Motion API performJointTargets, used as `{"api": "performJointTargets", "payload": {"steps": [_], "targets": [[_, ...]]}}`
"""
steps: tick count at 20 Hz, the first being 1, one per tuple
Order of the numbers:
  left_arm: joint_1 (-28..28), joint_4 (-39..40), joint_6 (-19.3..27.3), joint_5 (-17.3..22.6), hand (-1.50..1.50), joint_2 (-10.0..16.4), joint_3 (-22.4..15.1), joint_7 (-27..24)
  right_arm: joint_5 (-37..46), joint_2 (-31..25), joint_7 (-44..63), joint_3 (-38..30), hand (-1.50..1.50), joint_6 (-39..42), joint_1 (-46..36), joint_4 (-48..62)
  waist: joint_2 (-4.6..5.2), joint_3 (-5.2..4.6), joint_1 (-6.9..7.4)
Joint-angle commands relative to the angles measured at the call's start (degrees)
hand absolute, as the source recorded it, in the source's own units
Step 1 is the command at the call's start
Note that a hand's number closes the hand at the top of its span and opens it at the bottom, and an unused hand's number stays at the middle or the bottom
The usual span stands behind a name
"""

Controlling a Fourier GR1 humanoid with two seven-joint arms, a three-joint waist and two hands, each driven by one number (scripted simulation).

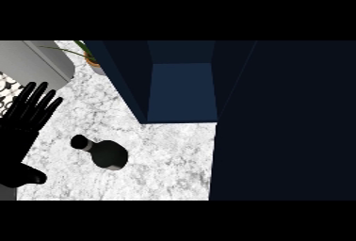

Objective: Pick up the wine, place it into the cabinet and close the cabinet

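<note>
A dark wine bottle (104, 151) stands upright on the marbled counter (167, 155), seen from above with its neck toward the upper left. Behind it the dark blue cabinet (182, 89) is open, showing its blue inside, and its door (285, 122) swings out along the right side. My left hand (24, 127) rests open at the left edge with its fingers up, a little to the left of the bottle and apart from it. My right hand does not show.
A potted plant (89, 57) sits at the back next to the cabinet's left wall. A grey appliance (31, 61) fills the upper left corner. The open cabinet door covers the counter's right part.
</note>
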Motion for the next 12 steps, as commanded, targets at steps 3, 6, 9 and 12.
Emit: {"api": "performJointTargets", "payload": {"steps": [3,6,9,12], "targets": [[-2.79,13.18,-2.65,-10.12,-1.50,-1.04,0.24,-11.95,-4.87,-0.59,1.89,-0.09,-1.50,1.17,4.70,-8.58,-0.01,-0.01,-0.03],[-4.15,17.29,-1.73,-12.16,-1.50,-2.29,-1.46,-13.01,-9.25,-2.13,2.09,-5.00,-1.50,2.98,3.61,-8.34,0.02,0.02,0.26],[-3.94,24.81,-6.00,-14.88,-1.50,-1.05,-1.39,-18.90,-1.55,0.88,-4.79,3.36,-1.50,3.21,9.85,-5.66,-0.11,0.01,-0.24],[-3.07,27.71,-6.83,-16.70,-1.50,-1.46,-2.25,-21.53,-5.16,1.06,-3.65,-1.57,-1.50,3.52,4.84,-2.64,-0.02,0.01,0.58]]}}
